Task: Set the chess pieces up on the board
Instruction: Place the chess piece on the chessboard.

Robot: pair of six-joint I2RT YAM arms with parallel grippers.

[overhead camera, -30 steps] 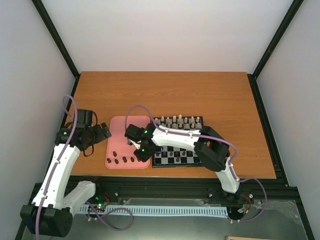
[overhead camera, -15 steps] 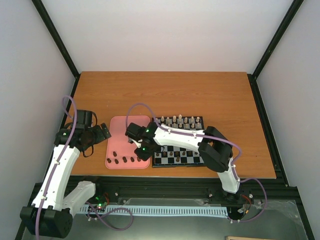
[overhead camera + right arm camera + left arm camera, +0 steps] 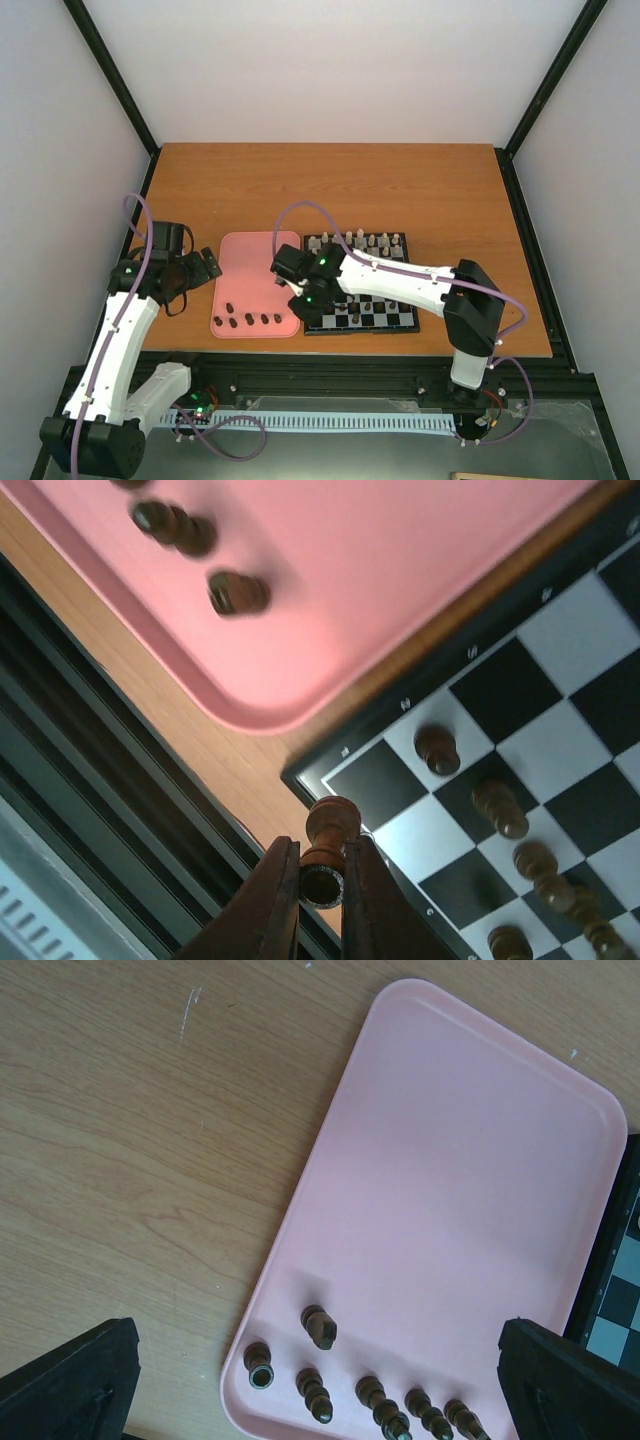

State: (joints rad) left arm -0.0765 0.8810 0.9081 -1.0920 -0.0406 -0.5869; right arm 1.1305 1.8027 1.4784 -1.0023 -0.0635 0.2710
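Observation:
The board (image 3: 362, 322) lies right of the pink tray (image 3: 250, 275). Dark brown chess pieces stand in its near rows (image 3: 495, 810); several more lie along the tray's near edge (image 3: 250, 320) (image 3: 320, 1328). My right gripper (image 3: 307, 300) (image 3: 321, 875) is shut on a dark brown chess piece (image 3: 329, 837), held above the board's near-left corner (image 3: 350, 770). My left gripper (image 3: 200, 268) hangs open and empty above the table left of the tray; only its dark fingertips (image 3: 70, 1380) show at the bottom corners of the left wrist view.
Cream-white pieces (image 3: 358, 242) stand along the board's far rows. The table's near edge and a black rail (image 3: 120, 800) run just beside the board corner. Bare wood (image 3: 130, 1140) lies left of the tray.
My right gripper has moved right, from over the tray's near-right part to the board's near-left corner, with the piece in it. The left arm has barely moved.

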